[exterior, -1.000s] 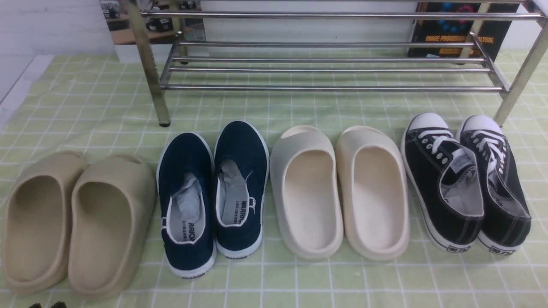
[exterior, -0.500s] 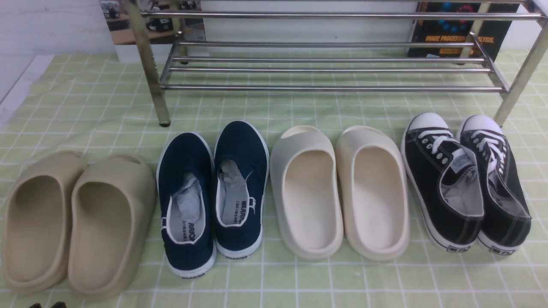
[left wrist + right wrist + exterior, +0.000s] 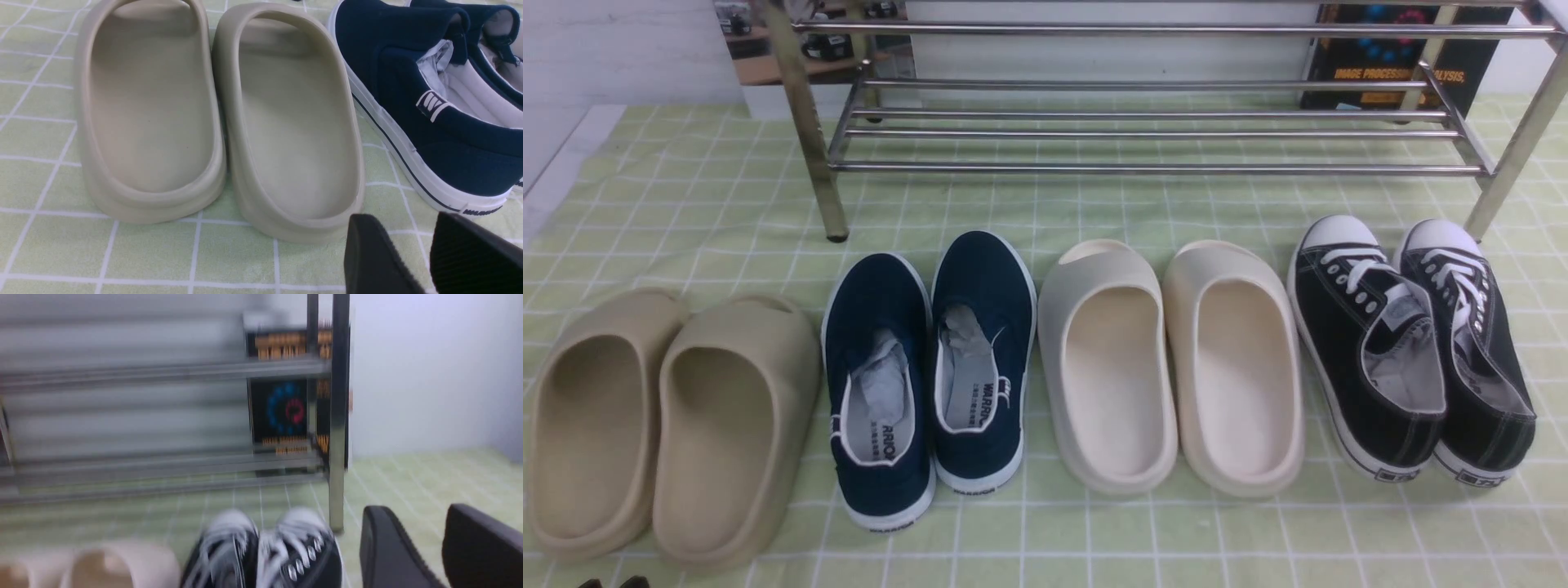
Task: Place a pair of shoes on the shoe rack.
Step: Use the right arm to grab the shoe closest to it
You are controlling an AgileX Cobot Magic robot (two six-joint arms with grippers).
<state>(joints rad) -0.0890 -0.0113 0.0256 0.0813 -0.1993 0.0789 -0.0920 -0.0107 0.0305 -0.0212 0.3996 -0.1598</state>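
Observation:
The pair of shoes (image 3: 1347, 327), black low-top sneakers with white laces and toe caps, stands side by side on the cloth at the far right, toes toward the shoe rack (image 3: 1160, 169). The steel rack spans the back with nothing on its bars. My left gripper (image 3: 404, 220) is open and holds nothing, low in front of the tan slides and navy shoes; only its tips (image 3: 610, 583) show in the front view. My right gripper (image 3: 414, 514) is open with nothing between its fingers, in front and to the right of the sneakers (image 3: 261, 555), facing the rack. That view is blurred.
Tan slides (image 3: 670, 425), navy slip-ons (image 3: 931, 367) and cream slides (image 3: 1168, 367) stand in a row left of the sneakers on the green checked cloth (image 3: 1094, 539). A dark printed box (image 3: 1388, 57) stands behind the rack's right end. The rack's front legs stand just beyond the shoes.

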